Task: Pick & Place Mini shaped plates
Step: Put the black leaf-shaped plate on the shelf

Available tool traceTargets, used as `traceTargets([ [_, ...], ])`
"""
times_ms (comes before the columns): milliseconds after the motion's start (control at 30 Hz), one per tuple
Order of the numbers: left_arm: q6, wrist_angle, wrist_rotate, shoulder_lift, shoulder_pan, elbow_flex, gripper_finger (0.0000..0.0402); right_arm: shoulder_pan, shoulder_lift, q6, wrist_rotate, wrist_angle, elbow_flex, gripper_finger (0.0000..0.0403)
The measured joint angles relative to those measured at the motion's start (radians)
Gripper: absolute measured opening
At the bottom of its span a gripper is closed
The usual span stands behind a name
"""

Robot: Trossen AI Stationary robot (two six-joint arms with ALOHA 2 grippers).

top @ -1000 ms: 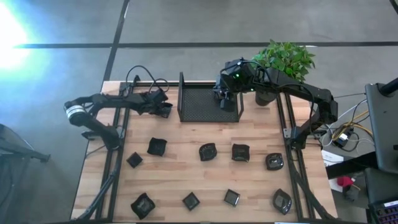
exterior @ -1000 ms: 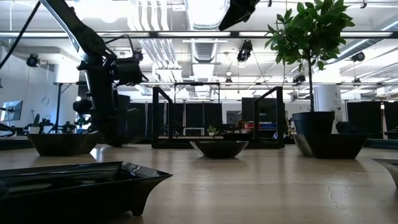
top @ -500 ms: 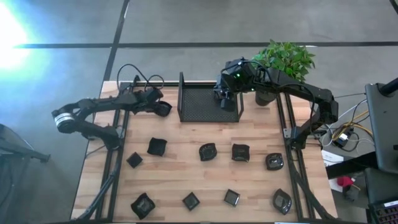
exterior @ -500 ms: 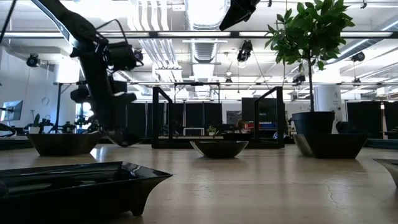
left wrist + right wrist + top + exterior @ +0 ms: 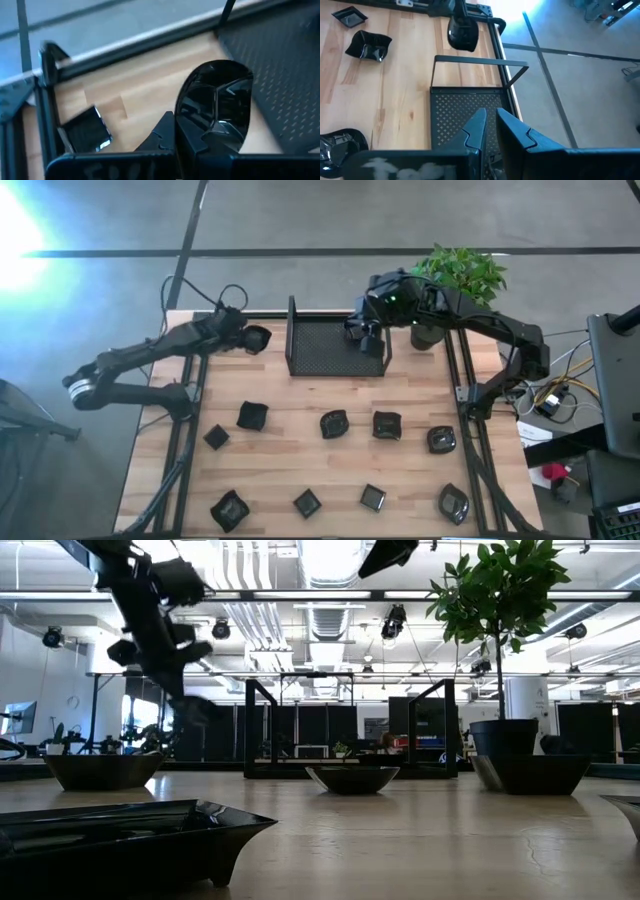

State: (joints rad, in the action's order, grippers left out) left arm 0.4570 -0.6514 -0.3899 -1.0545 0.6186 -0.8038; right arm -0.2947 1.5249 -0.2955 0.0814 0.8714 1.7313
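The left gripper point(image 5: 252, 338) is clamped on the rim of a glossy black oval plate point(image 5: 215, 107), holding it off the wooden surface point(image 5: 300, 405) just beside the left wall of the black mesh tray point(image 5: 335, 345). From table height the plate hangs in the air below that arm, to the left of the tray. The right gripper point(image 5: 362, 338) hangs over the right part of the tray, its fingers point(image 5: 517, 132) a narrow slit apart with nothing between them. A potted plant point(image 5: 455, 280) stands at the far right corner. Most of the other small plates point(image 5: 334, 423) lie scattered over the near half of the surface, well apart from each other.
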Motion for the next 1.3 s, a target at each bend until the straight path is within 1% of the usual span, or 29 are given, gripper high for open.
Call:
traceTargets([
  [300,-0.077,-0.004,-0.074,-0.016,0.002,-0.176,0.0,0.0,-0.007,0.0,0.0,0.01,0.0,0.0038],
  [533,-0.127,0.007,-0.061,-0.112,0.001,-0.322,0.0,0.0,-0.007,-0.003,-0.001,0.014,0.0,0.0038],
  [633,-0.162,0.008,-0.018,-0.185,0.001,-0.391,0.0,0.0,-0.007,-0.003,-0.001,0.014,0.0,0.0038],
  [833,-0.242,0.012,0.112,-0.351,0.0,-0.554,0.0,-0.001,-0.007,-0.003,-0.003,0.014,0.0,0.0038],
  [967,-0.282,0.013,0.187,-0.453,-0.002,-0.642,0.0,-0.001,-0.008,-0.003,-0.003,0.014,0.0,0.0038],
  [1100,-0.316,0.017,0.237,-0.551,0.0,-0.699,0.0,0.0,-0.01,-0.003,-0.003,0.014,0.0,0.0038],
  [1167,-0.33,0.045,0.271,-0.598,-0.005,-0.712,0.0,0.0,-0.012,-0.003,-0.003,0.015,0.0,0.0038],
  [1300,-0.36,0.076,0.306,-0.681,-0.012,-0.732,0.0,0.0,-0.013,-0.003,-0.002,0.015,0.0,0.0038],
])
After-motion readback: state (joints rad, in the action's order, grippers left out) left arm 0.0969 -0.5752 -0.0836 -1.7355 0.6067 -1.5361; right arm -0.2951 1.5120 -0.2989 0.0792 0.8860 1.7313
